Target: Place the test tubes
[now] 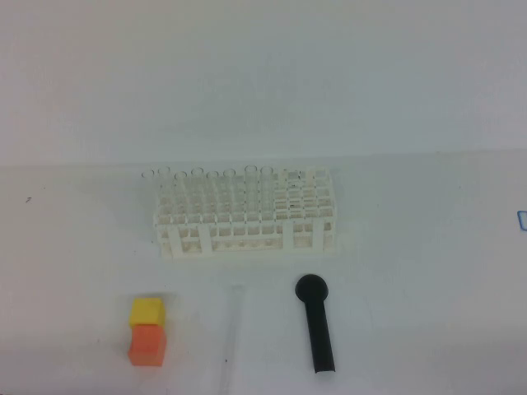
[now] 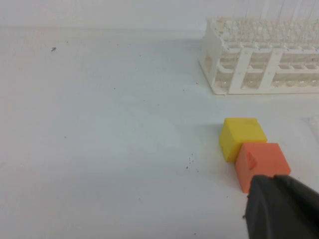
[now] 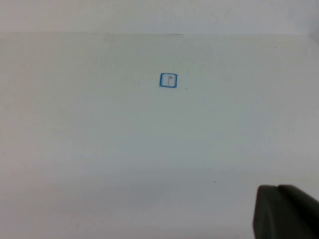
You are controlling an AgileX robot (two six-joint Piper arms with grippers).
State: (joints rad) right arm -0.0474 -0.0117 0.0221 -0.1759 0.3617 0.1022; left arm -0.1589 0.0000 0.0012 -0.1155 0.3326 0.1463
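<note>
A white test-tube rack (image 1: 245, 212) stands mid-table, with several clear tubes (image 1: 212, 175) upright along its back row. One clear test tube (image 1: 233, 325) lies flat on the table in front of the rack. Neither arm shows in the high view. In the left wrist view my left gripper (image 2: 281, 206) is shut and holds nothing, just short of an orange cube (image 2: 261, 162), with the rack (image 2: 264, 64) beyond. My right gripper (image 3: 286, 211) is shut and holds nothing, above bare table.
A yellow cube (image 1: 147, 311) touches the orange cube (image 1: 148, 344) at the front left. A black round-headed tool (image 1: 316, 323) lies right of the loose tube. A small blue square mark (image 3: 168, 80) is on the table at the far right (image 1: 522, 220).
</note>
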